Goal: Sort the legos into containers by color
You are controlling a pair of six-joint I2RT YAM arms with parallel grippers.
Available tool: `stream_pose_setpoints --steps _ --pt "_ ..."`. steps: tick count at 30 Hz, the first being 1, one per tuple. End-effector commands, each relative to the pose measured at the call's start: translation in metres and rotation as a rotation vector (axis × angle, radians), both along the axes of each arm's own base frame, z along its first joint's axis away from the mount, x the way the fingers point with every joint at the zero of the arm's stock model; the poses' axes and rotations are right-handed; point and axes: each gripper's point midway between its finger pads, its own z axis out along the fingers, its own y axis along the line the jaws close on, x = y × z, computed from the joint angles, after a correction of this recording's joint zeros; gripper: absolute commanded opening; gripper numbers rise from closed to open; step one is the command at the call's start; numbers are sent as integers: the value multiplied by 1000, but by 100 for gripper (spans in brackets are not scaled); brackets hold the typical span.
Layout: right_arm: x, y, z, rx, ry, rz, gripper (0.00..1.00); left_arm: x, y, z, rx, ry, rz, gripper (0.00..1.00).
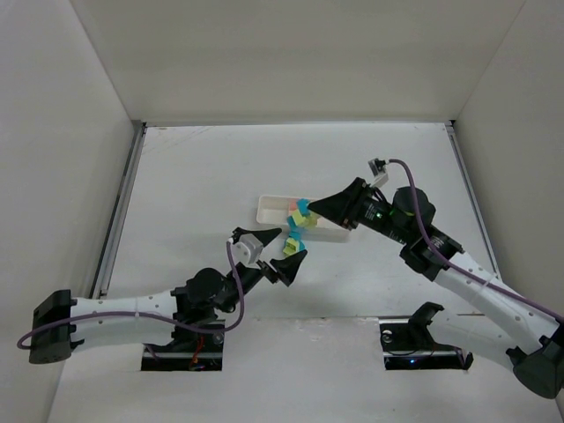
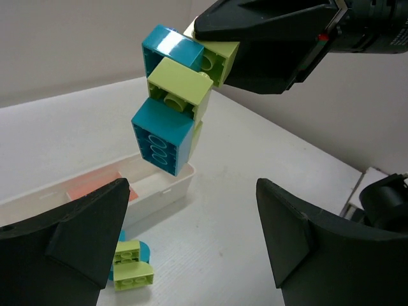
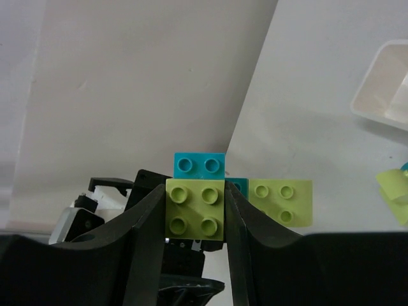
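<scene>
My right gripper (image 1: 312, 210) is shut on a yellow-green brick (image 3: 194, 209), the end of a joined stack of cyan and yellow-green legos (image 1: 298, 226) held in the air over the near edge of the white tray (image 1: 269, 211). In the left wrist view the stack (image 2: 167, 124) hangs above the tray's near corner (image 2: 159, 191), and an orange-red piece (image 2: 92, 186) lies in one compartment. My left gripper (image 1: 286, 248) is open and empty, high over the table. A small yellow-green and cyan clump (image 2: 131, 264) lies on the table by its left finger (image 2: 76, 236).
White walls close in the table on the left, back and right. The tray also shows at the upper right of the right wrist view (image 3: 389, 89). A yellow-green piece (image 3: 396, 194) lies at that view's right edge.
</scene>
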Motion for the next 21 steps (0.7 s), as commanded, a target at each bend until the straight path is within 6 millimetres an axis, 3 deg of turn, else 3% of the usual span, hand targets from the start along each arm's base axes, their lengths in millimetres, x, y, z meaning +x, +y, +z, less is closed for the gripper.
stream_pose_setpoints --steps 1,12,21 --pt "-6 5 21 89 -12 51 32 6 6 36 -65 -117 62 79" --pt "-8 13 3 102 61 91 32 22 -6 43 -27 -216 176 79" --pt "-5 14 -6 119 86 98 32 17 -10 54 -23 -272 217 72"
